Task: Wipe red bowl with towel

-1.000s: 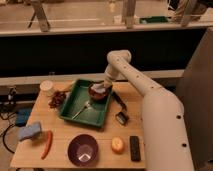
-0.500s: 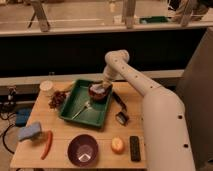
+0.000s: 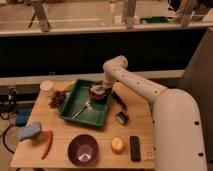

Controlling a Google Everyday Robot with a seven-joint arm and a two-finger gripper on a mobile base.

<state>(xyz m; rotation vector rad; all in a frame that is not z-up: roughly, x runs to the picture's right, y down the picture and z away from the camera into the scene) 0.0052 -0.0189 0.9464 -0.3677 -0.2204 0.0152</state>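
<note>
Nothing moved, claw (image 3: 101, 90) shut in red bowl (image 3: 100, 93)

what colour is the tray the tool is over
Green. The tray shows best in the camera view, with the tool over the red bowl.

**Colours on the wooden table**

The tray (image 3: 80, 107) is deep green, and the red bowl (image 3: 100, 94) in its far corner is a dark red-orange. The towel (image 3: 100, 90) inside it, beneath the white arm's gripper (image 3: 104, 88), is pale grey-blue. The table (image 3: 60, 145) is light tan wood. The larger bowl (image 3: 83, 149) is dark purple, paler inside. The sponge (image 3: 30, 131) is blue with a yellow edge, the chilli (image 3: 47, 144) red-orange, the round fruit (image 3: 117, 145) orange-yellow, and the remote (image 3: 135, 148) black.
</note>
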